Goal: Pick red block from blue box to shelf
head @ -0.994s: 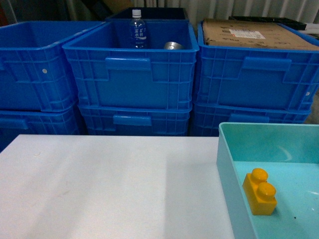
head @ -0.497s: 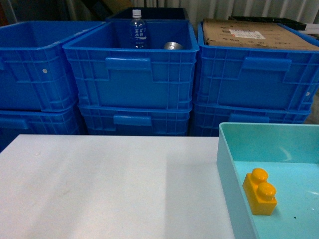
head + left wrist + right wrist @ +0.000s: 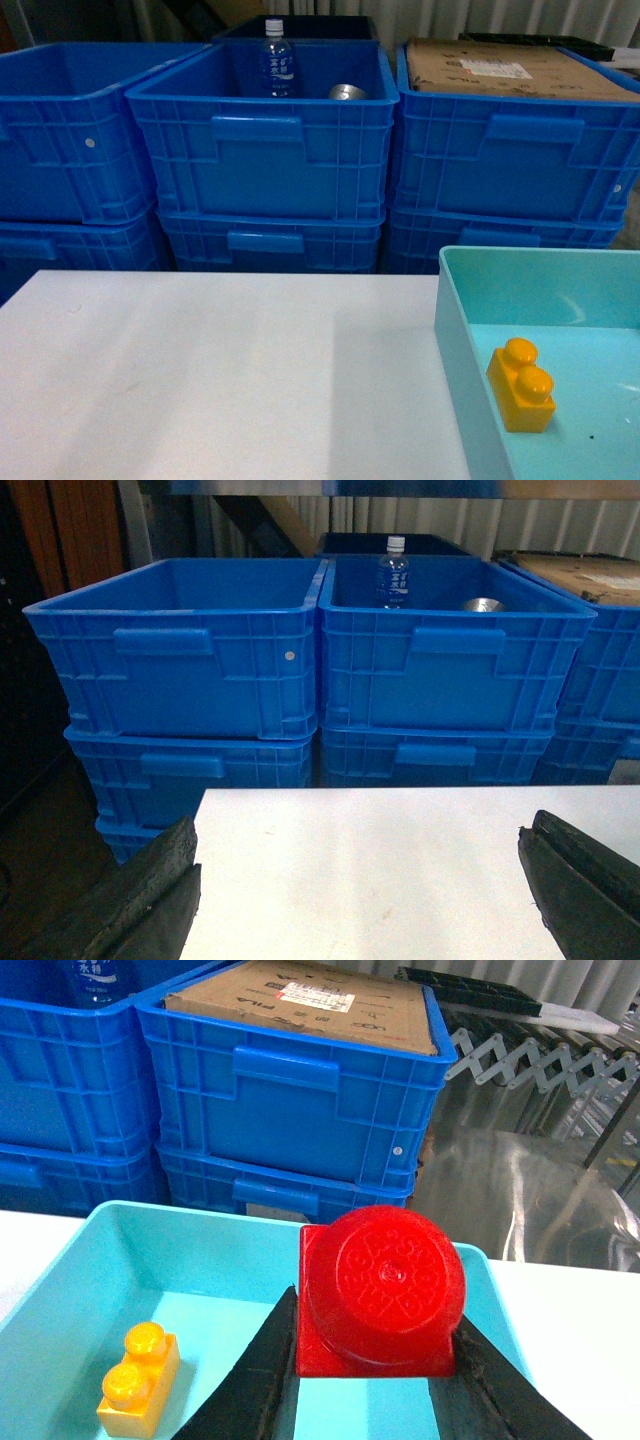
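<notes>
Block (image 3: 381,1295), bright red, glossy, one big round stud with embossed pattern facing the right wrist camera, square base behind it. Clamped between the two dark fingers (image 3: 250,1380) of the right gripper (image 3: 375,1385), one finger at 7 o'clock, the other at 5 o'clock, both touching its sides. Block is held above the box (image 3: 70,1280), over its far right part, clear of the floor. Right gripper does not show in the head view.

Box: pale turquoise, smooth walls, shallow, sits on the white table (image 3: 220,380) at the 4 o'clock corner of the head view. Yellow brick (image 3: 139,1380), two studs, lies on the box floor at 8 o'clock from the block, well apart from it.

Left gripper (image 3: 360,900): fingers wide apart, nothing between them, level over the table's near left edge, pointing at the crates (image 3: 190,650).

Crates: blue, ribbed, stacked two high in a row behind the table. Middle one holds a bottle (image 3: 277,60) and a metal can (image 3: 347,92); the right one carries a cardboard sheet (image 3: 500,65) on top. Folding lattice barrier (image 3: 530,1055) at 1 o'clock in the right wrist view.
</notes>
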